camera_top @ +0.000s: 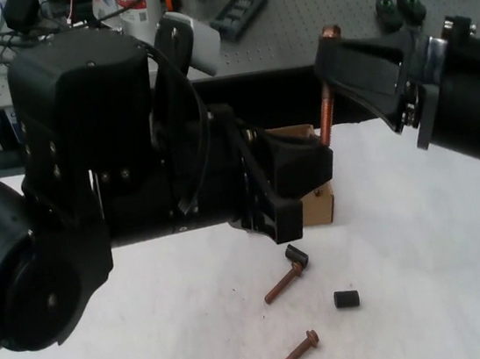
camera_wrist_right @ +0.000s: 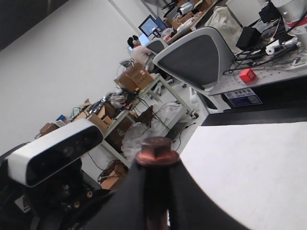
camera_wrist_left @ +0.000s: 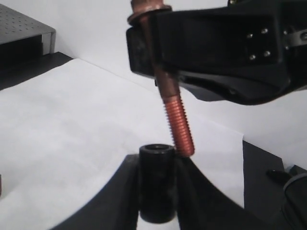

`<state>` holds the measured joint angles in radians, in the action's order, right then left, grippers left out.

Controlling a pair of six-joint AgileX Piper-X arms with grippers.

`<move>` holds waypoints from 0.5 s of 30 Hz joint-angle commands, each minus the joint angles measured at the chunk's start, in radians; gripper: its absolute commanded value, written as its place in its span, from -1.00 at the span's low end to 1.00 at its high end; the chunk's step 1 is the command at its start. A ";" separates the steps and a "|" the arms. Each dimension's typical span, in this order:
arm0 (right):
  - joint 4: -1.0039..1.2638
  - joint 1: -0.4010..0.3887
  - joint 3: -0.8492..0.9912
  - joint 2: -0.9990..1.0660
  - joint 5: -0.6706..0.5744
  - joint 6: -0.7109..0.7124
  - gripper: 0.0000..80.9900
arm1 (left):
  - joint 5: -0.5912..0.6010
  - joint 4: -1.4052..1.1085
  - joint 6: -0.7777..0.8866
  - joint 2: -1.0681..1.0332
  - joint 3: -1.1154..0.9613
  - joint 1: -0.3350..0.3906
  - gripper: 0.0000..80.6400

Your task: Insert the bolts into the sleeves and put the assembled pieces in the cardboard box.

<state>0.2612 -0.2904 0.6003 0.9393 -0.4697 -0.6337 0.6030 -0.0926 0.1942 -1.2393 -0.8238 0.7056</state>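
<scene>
My left gripper (camera_wrist_left: 157, 191) is shut on a short black sleeve (camera_wrist_left: 157, 184), held upright with its bore facing up. My right gripper (camera_top: 327, 53) is shut on a copper bolt (camera_wrist_left: 175, 110) just below its head (camera_wrist_right: 154, 149), threads pointing down. The bolt's tip sits at the sleeve's rim, slightly to one side and not inside the bore. In the high view both grippers meet above the cardboard box (camera_top: 319, 204), with the left gripper (camera_top: 305, 166) under the bolt (camera_top: 326, 106).
On the white sheet in front lie two loose black sleeves (camera_top: 346, 298) and two bare bolts (camera_top: 297, 353). A black tray (camera_top: 239, 7) rests on the perforated bench behind.
</scene>
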 commanded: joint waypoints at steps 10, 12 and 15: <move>0.100 0.000 0.003 0.003 0.057 -0.010 -0.87 | 0.014 -0.059 0.015 0.014 -0.010 0.001 -0.98; 0.083 0.000 0.003 0.003 0.057 -0.010 -0.87 | 0.014 -0.059 0.015 0.014 -0.010 0.001 -0.98; 0.054 -0.002 0.003 0.003 0.057 0.006 -0.87 | 0.011 -0.066 0.015 0.014 -0.010 0.001 -0.98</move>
<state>0.3305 -0.2905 0.5982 0.9393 -0.4205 -0.6384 0.6066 -0.1318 0.2018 -1.2393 -0.8230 0.7056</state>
